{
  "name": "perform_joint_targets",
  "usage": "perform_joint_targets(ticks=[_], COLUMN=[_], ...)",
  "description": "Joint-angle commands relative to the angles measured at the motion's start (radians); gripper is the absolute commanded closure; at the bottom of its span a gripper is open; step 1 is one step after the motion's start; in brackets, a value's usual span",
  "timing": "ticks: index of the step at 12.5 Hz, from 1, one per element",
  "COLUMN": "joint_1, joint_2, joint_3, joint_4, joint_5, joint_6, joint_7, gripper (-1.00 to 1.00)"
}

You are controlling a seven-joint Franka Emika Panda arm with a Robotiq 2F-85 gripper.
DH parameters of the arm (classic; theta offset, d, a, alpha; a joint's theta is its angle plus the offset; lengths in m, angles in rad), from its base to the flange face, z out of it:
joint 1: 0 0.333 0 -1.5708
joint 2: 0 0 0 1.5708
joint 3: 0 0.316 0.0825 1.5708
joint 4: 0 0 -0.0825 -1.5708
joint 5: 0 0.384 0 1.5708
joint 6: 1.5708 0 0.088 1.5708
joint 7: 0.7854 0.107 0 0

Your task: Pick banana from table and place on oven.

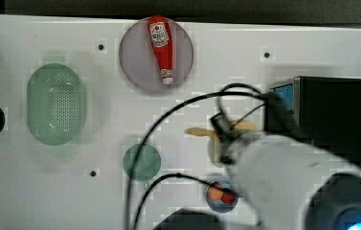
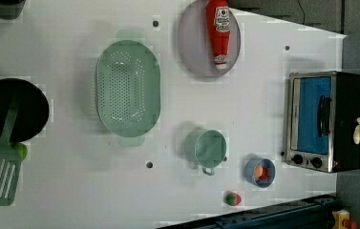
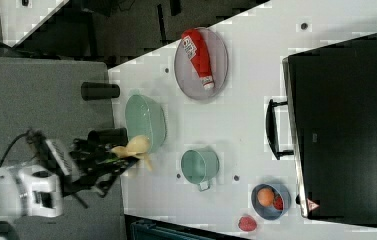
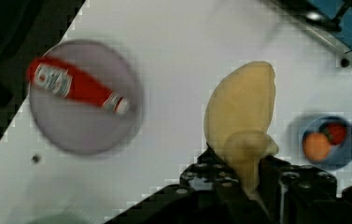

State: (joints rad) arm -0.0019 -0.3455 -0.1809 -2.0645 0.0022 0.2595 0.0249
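Black pincer (image 4: 239, 179) fingers clench the banana (image 4: 241, 112), which rides lifted off the white desk (image 1: 264, 33). From the oven (image 1: 333, 115), the top view shows the fruit just beside the blue glass door, on the top view's left of it. Beyond the oven's knobs, a blue bowl (image 2: 259, 172) holds an orange ball (image 2: 259, 171). Farther from the oven, a ketchup bottle (image 1: 161, 48) lies on a grey plate (image 1: 135, 62).

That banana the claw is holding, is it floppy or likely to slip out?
Probably stiff: the banana keeps its curve while sticking out from the gripper. It might swivel, since the claw pinches it near one end. Its skin looks smooth, so it could slip a little.
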Motion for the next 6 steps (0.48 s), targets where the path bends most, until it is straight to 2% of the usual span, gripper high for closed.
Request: perform_joint_targets(ticks=[1,6], joint_1=[-0.042,-0.048], joint_2=[0.061,0.219], joint_3=[-0.088,-0.261], joint_4=[0.016,0.070], joint_5=[-0.042,-0.086], joint_6=[0.000,0.117], joint_7=[-0.146,-0.491], gripper=[0.64,0.64])
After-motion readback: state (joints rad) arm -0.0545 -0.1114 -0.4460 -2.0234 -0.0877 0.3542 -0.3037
